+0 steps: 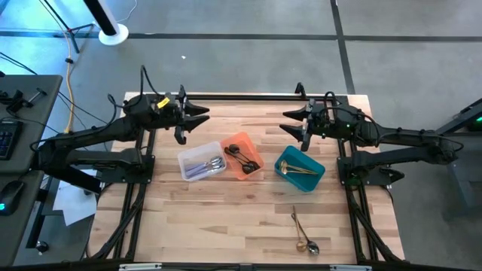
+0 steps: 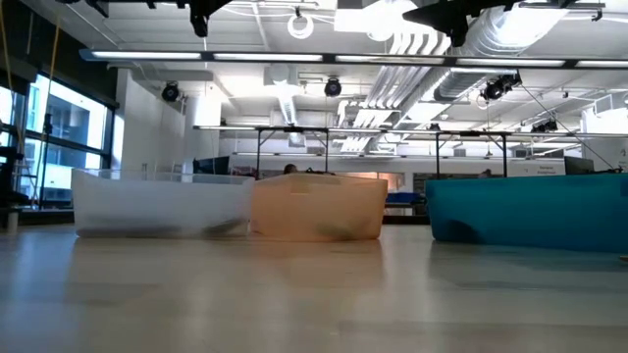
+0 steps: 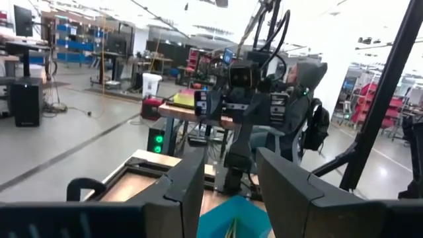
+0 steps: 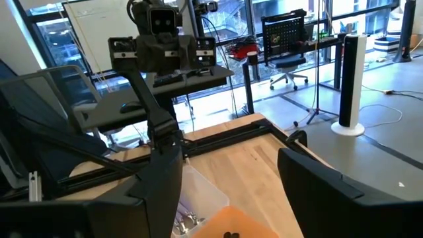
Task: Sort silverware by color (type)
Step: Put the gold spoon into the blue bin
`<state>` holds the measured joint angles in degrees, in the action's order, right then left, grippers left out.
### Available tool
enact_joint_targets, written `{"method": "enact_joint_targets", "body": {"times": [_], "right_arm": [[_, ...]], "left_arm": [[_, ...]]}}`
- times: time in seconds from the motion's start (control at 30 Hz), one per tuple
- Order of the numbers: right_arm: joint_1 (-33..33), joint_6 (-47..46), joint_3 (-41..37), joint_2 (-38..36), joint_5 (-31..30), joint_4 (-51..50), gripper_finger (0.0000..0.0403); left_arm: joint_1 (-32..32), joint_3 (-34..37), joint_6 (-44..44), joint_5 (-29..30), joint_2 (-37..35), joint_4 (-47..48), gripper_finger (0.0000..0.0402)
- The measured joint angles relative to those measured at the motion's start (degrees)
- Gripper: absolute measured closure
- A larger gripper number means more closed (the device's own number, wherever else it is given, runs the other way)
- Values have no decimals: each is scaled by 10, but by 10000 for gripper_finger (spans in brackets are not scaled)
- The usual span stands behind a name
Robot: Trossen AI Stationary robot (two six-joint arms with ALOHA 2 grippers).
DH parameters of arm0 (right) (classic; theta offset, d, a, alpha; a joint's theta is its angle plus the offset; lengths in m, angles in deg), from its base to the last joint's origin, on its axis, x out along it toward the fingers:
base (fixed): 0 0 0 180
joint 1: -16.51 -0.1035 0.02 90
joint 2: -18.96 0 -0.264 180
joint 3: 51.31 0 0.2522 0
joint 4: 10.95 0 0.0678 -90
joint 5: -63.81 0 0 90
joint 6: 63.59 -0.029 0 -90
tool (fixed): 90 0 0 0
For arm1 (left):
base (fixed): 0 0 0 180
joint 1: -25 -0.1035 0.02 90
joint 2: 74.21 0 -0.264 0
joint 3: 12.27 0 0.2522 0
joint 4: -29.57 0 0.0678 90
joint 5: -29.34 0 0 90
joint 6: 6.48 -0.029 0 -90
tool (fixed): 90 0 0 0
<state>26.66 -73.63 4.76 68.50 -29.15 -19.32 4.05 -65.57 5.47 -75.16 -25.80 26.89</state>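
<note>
Three bins stand in a row mid-table: a clear bin with silver pieces, an orange bin with black pieces, a teal bin with gold pieces. Two loose spoons, one gold and one silver, lie near the table's near edge, right of centre. My left gripper hovers high over the table's far left part, open and empty. My right gripper hovers high over the far right part, open and empty. In the wrist views the fingers stand part open.
The wooden table has bare boards in front of the bins and along the near edge. The low view shows the clear bin, orange bin and teal bin from the side. Black frame rails run along the far edge.
</note>
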Motion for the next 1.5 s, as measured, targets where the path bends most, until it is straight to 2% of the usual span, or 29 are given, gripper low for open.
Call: {"method": "enact_joint_targets", "body": {"times": [0.87, 1.5], "right_arm": [[0, -46, 0, 0, 0, 0, 169], [0, -46, 1, 11, 0, 2, 169]], "left_arm": [[0, 0, 0, -1, -1, -2, 273], [0, 0, 0, -1, -1, -1, 273]]}}
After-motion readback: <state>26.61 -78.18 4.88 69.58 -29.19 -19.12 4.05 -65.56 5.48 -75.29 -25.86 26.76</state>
